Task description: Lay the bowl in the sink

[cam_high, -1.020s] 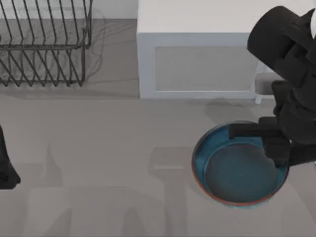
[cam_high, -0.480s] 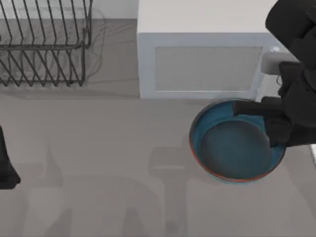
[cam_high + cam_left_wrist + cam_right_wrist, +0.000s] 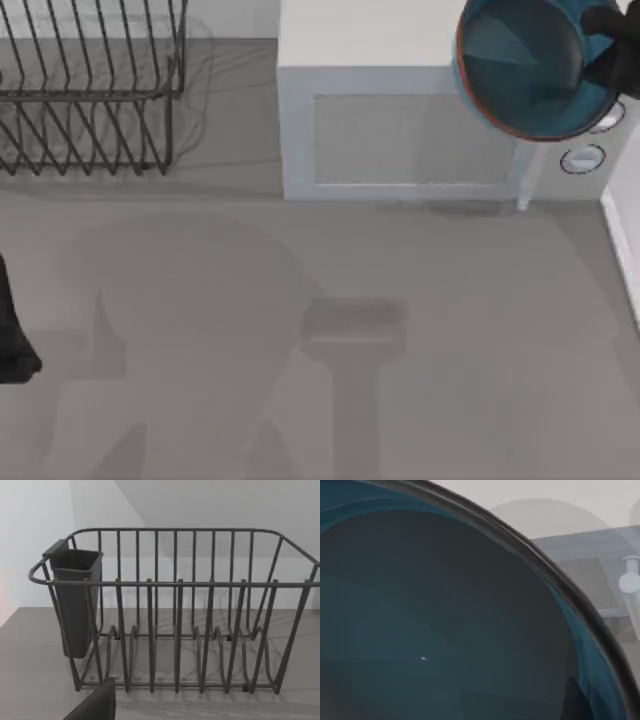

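Left arm point(image 3: 12, 330): parked at table's left edge; finger state cannot be told
Bowl point(image 3: 530, 65): held raised above microwave point(image 3: 400, 130), far right corner, tilted, teal inside seen
Right gripper point(image 3: 612, 55): clamped on bowl rim
Dish rack point(image 3: 175, 610): far left corner

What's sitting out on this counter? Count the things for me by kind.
Bowl: 1, teal-blue, held up by the right gripper
Microwave: 1, white
Dish rack: 1, dark wire
Cutlery cup: 1, on the rack
Total: 4
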`<state>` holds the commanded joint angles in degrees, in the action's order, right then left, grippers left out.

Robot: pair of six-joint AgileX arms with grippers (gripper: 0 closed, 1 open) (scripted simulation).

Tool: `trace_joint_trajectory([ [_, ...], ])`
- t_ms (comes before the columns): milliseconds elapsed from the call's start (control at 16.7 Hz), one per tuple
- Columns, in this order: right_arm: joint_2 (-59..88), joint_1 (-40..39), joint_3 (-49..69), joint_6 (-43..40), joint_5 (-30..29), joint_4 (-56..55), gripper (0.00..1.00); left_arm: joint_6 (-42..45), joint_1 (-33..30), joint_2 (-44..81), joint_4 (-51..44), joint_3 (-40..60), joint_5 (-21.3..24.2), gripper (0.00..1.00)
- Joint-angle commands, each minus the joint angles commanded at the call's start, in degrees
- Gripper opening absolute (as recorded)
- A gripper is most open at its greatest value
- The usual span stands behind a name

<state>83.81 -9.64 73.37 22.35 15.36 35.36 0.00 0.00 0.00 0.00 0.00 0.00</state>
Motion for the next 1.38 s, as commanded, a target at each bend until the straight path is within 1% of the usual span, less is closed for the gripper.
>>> trace_joint_trajectory([
  [180, 0.66, 9.5, -6.08, -5.21, 4.42, -18.98, 0.0, 0.0, 0.0, 0.0, 0.0, 0.0, 0.0, 1.0],
  [420, 2.24, 21.3, -16.85, -12.06, 8.87, -43.71, 0.0, 0.0, 0.0, 0.0, 0.0, 0.0, 0.0, 1.0],
  [600, 2.9, 28.54, -25.06, -16.34, 11.17, -60.24, 0.0, 0.0, 0.0, 0.0, 0.0, 0.0, 0.0, 1.0],
  [780, 2.68, 34.16, -31.86, -19.27, 12.62, -73.87, 0.0, 0.0, 0.0, 0.0, 0.0, 0.0, 0.0, 1.0],
  [1020, 1.98, 38.8, -37.9, -21.06, 13.33, -85.01, 0.0, 0.0, 0.0, 0.0, 0.0, 0.0, 0.0, 1.0],
  [1140, 1.75, 39.71, -39.11, -21.28, 13.38, -87.08, 0.0, 0.0, 0.0, 0.0, 0.0, 0.0, 0.0, 1.0],
  [1380, 1.73, 39.8, -39.23, -21.3, 13.38, -87.27, 0.0, 0.0, 0.0, 0.0, 0.0, 0.0, 0.0, 1.0],
])
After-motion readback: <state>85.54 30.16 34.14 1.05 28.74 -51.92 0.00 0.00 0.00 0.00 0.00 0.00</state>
